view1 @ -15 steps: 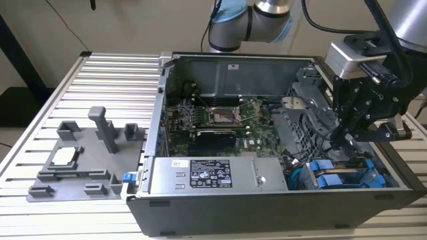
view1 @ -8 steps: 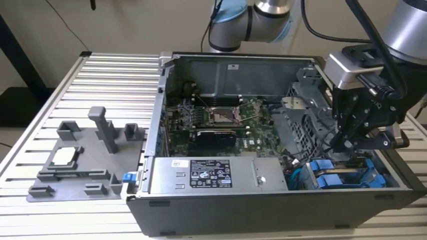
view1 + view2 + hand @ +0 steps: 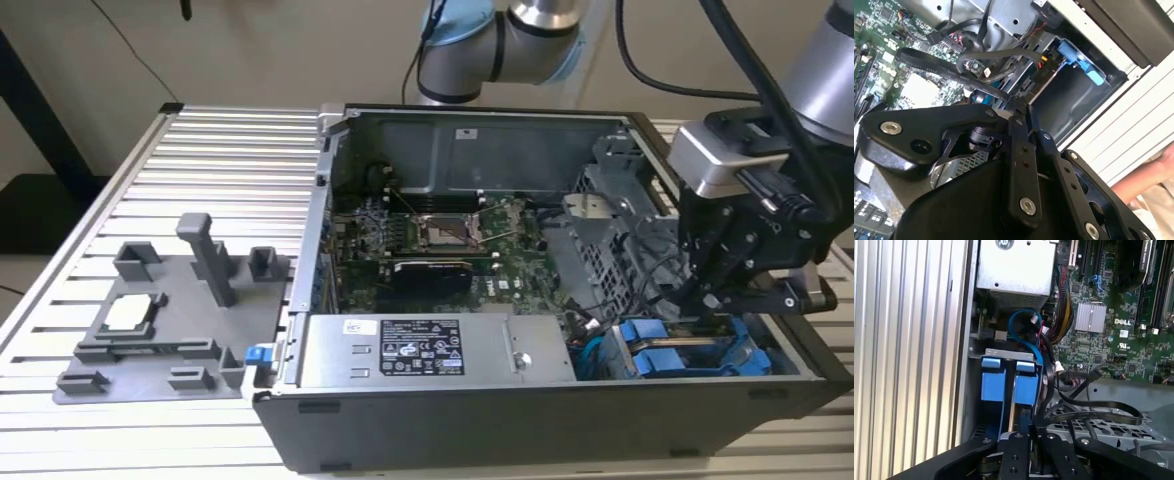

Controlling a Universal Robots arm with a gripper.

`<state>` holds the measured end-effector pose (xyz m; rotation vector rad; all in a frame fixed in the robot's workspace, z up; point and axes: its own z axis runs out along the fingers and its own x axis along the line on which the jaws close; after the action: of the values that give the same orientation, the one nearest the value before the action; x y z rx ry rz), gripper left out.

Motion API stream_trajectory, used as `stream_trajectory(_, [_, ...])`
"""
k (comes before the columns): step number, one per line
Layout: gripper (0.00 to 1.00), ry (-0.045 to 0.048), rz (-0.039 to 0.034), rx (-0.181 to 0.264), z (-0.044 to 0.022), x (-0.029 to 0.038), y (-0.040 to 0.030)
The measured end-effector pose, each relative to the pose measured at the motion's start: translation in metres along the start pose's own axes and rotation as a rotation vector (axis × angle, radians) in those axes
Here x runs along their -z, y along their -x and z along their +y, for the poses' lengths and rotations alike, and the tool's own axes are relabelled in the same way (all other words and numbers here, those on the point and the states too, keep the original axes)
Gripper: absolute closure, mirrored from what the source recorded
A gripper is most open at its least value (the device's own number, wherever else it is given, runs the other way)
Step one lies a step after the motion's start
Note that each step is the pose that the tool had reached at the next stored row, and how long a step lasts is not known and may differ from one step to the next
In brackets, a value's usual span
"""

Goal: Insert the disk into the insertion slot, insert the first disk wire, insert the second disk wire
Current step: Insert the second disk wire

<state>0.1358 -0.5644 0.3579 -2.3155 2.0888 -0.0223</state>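
Note:
The disk (image 3: pixel 663 358) sits in the insertion slot (image 3: pixel 750 352) at the case's front corner on the exterior view's right; its blue carrier (image 3: pixel 1026 385) shows end-on beside a second blue carrier (image 3: pixel 993 380). My gripper (image 3: pixel 705 296) hangs just above this drive cage (image 3: pixel 1009 355). In both wrist views its fingers (image 3: pixel 1015 450) stand close together, and the tips (image 3: pixel 1021 107) pinch the end of a black disk wire (image 3: pixel 996 94). More black wires (image 3: pixel 1089 416) loop beside the cage, and a blue cable (image 3: pixel 1029 320) curves behind it.
The open computer case (image 3: pixel 534 420) lies on a ribbed aluminium table (image 3: pixel 214 150). A long grey box with a black sticker (image 3: pixel 420 350) sits beside the cage. A grey fixture (image 3: pixel 160 320) stands at the exterior view's left. A person's hand (image 3: pixel 1154 175) is near the case.

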Motion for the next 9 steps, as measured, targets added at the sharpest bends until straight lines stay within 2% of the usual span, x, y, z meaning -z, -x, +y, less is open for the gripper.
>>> stream_trajectory(4, [0.84,-0.0003,-0.0024,-0.004,-0.0055,-0.0018,-0.0017])
stream_trajectory(9, [0.84,-0.0005,-0.0017,-0.031,-0.0057,-0.0025,-0.0018])
